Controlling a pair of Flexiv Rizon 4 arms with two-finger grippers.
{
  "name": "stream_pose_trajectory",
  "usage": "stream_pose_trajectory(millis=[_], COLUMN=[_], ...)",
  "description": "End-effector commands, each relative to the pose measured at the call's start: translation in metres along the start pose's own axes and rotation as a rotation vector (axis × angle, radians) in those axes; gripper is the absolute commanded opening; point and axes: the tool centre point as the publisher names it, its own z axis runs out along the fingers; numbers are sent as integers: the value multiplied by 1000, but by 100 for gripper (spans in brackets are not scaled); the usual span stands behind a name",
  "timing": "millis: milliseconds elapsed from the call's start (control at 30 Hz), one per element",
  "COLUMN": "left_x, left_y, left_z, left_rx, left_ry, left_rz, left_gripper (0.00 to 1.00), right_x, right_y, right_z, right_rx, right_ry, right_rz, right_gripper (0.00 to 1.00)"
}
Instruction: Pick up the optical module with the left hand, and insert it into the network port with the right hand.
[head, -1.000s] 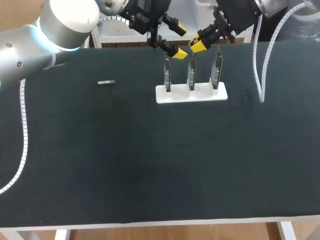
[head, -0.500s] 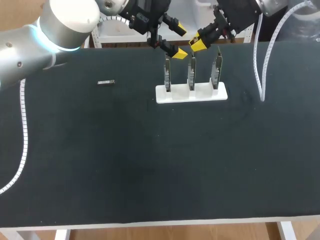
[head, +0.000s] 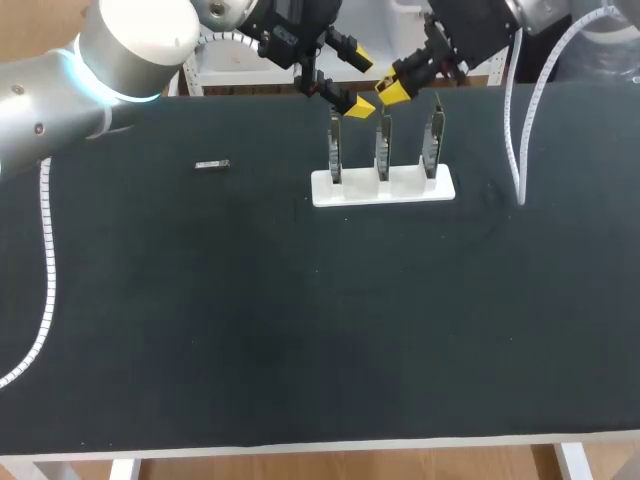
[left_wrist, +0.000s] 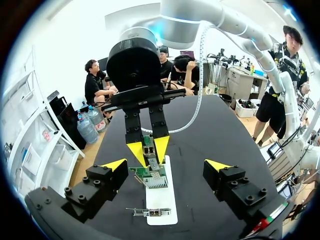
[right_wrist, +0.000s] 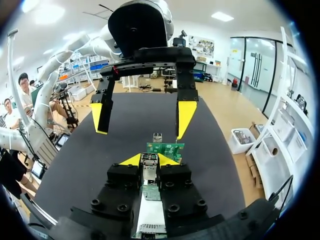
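My right gripper (head: 392, 90) is shut on a small silvery optical module (right_wrist: 149, 172), held between its yellow tips just above the middle of three upright circuit boards (head: 382, 148) on a white base (head: 410, 188). In the right wrist view a green board (right_wrist: 165, 148) stands just ahead of the module. My left gripper (head: 358, 80) hangs open, facing the right gripper from the other side of the boards, nothing between its fingers. In the left wrist view the right gripper (left_wrist: 148, 149) shows ahead with the module over a board (left_wrist: 150, 178). A second module (head: 212, 165) lies on the black table.
The white base (left_wrist: 161, 200) sits at the table's far middle. A white cable (head: 517, 120) hangs from my right arm down to the table at the right. Another white cable (head: 46, 260) runs along the left side.
My right arm has shifted very slightly and its hanging cable swung a little to the left. The left arm and the module on the table have kept still.
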Motion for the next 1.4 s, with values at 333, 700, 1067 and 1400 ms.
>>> stream_pose_trajectory(millis=[333, 700, 1067, 1400], left_x=[-1, -1, -1, -1], left_y=[0, 0, 0, 0], left_z=[0, 0, 0, 0], left_rx=[-1, -1, -1, -1], left_ry=[4, 4, 4, 4], left_rz=[-1, -1, -1, -1], left_gripper=[100, 100, 100, 100], right_x=[8, 2, 2, 2], right_y=[-6, -8, -7, -4], right_z=[3, -2, 0, 1], right_rx=[-4, 8, 3, 5], right_ry=[6, -6, -4, -6], right_rz=[24, 11, 10, 17], right_gripper=[0, 0, 0, 0])
